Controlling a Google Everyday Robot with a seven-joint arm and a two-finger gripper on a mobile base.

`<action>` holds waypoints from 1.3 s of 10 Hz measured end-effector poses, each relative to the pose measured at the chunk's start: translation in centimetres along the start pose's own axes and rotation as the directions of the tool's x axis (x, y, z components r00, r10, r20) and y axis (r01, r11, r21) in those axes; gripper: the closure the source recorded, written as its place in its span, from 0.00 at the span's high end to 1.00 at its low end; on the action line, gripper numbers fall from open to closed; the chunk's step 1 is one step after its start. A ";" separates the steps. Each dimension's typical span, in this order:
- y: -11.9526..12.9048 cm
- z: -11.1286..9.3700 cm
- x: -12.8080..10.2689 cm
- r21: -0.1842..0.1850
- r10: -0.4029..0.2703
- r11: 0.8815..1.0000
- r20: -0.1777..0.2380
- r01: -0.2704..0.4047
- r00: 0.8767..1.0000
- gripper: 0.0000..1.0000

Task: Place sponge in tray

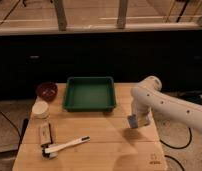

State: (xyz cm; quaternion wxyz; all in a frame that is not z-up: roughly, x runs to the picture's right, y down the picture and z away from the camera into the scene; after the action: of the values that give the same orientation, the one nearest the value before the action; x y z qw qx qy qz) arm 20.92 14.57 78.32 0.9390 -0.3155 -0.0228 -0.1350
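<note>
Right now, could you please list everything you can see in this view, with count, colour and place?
tray: one, dark green, back centre of the table
sponge: one, blue-grey, off the tray's front right corner, gripped
bowl: one, dark red, left of the tray
cup: one, white, just in front of the bowl
block: one, tan with a dark edge, front left
brush: one, white with a dark head, front left, beside the block
table: one, light wood
arm: one, white, reaching in from the right
end effector: one, shut on the sponge, over the table's right side
</note>
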 end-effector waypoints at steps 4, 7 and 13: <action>-1.7 -0.3 0.5 0.008 0.017 1.000 0.001 -0.017 1.000 0.01; -3.7 -1.1 0.8 0.014 0.013 1.000 -0.001 -0.013 1.000 0.00; -7.5 -1.7 2.2 0.054 0.012 0.998 0.008 -0.013 1.000 0.00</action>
State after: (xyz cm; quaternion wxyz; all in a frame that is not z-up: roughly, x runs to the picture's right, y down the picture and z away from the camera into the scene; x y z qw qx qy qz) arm 21.00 7.32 81.63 0.9480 -0.2904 -0.0281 -0.1272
